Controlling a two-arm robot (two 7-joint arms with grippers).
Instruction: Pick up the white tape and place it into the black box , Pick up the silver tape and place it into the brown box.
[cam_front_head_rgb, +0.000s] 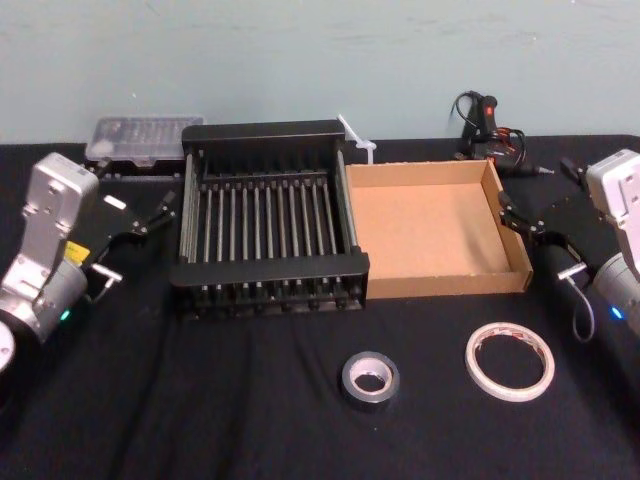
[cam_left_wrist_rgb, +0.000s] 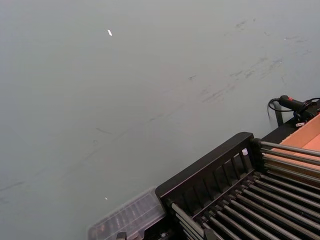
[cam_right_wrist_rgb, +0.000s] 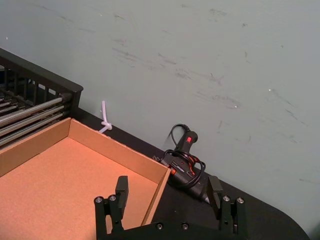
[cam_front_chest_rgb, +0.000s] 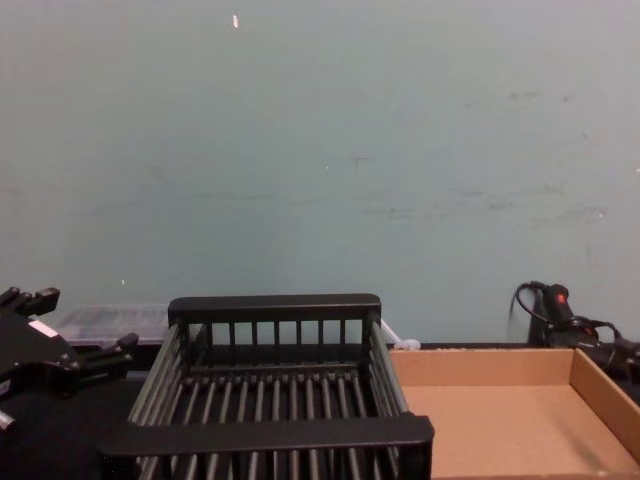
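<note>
Clear plastic case (cam_front_head_rgb: 141, 139), white cable tie (cam_front_head_rgb: 357, 139), black corded tool (cam_front_head_rgb: 492, 130) along black-clothed table (cam_front_head_rgb: 200, 400)

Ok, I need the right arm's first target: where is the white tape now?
In the head view the white tape lies flat on the black cloth, right of the silver tape and in front of the brown box.

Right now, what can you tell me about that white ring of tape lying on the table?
The white tape is a wide, thin ring, white outside with red-and-white print on its inner core. It lies flat on the black cloth, hole facing up, in front of the brown box and to the right of the silver tape. Nothing touches it but the cloth; neither gripper is near it.
</note>
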